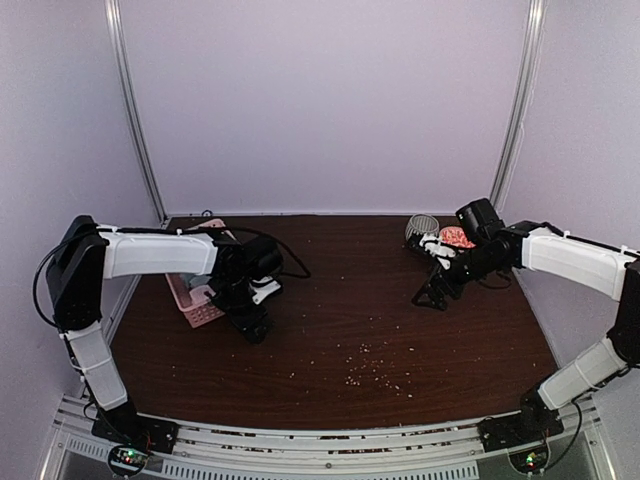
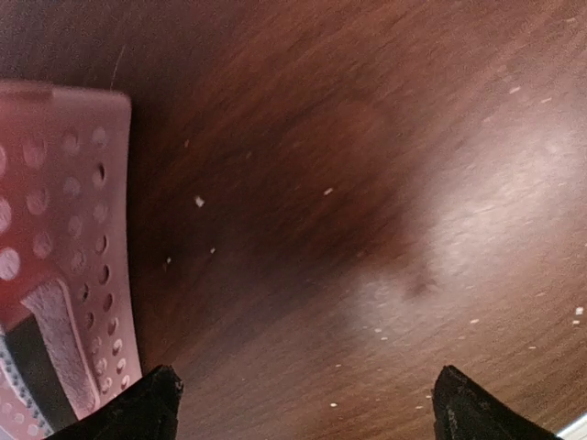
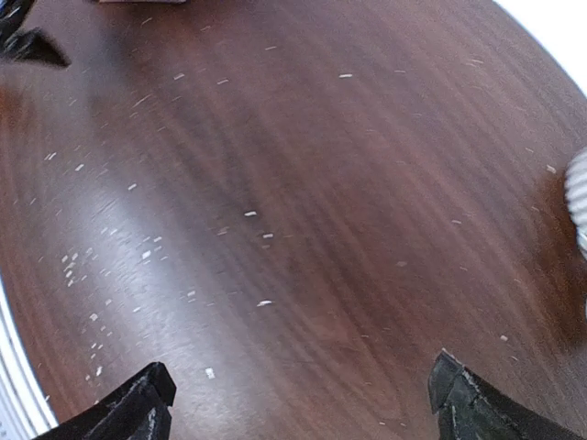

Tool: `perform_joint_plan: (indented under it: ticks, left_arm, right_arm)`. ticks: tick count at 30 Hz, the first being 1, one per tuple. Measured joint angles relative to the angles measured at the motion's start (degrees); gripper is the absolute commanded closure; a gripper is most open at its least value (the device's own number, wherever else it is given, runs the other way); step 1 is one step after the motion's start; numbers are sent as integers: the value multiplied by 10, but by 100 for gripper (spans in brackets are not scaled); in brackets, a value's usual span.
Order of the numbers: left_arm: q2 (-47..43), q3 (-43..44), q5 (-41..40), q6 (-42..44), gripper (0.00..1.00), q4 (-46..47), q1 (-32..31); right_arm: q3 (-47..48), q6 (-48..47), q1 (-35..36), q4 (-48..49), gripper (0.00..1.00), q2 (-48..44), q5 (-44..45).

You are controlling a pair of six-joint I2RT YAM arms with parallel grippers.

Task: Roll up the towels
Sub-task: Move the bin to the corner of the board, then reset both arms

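No towels show in any view. My left gripper (image 1: 250,325) hangs low over the dark wooden table (image 1: 350,310), just right of a pink perforated basket (image 1: 195,300). Its jaws stand wide open with only bare wood between them (image 2: 307,394). My right gripper (image 1: 432,298) hovers over the table's right half, also open and holding nothing (image 3: 303,385). Both wrist views show tabletop with pale crumbs between the black fingertips (image 2: 459,399) (image 3: 454,385).
The pink basket (image 2: 64,229) lies close to the left finger, with a pale strip and something dark inside. A ribbed pale mug (image 1: 422,228) (image 3: 578,197) and a pink speckled object (image 1: 458,237) stand at the back right behind the right arm. Crumbs (image 1: 365,365) dot the table.
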Motion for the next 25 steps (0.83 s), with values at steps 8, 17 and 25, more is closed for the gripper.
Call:
perform_joint_plan:
  ticks: [8,17,25]
  left_arm:
    - [-30,111,-38,35,2,58,-23]
    - [-63,198,-145,61,2,235,18]
    - [-137,84,-237,46,2,405,37]
  right_arm:
    - [112,127,-141,92,0,0,80]
    - [161,242,-154,237,0,-33,181]
    - [159,283,-154,270,0,-56,253]
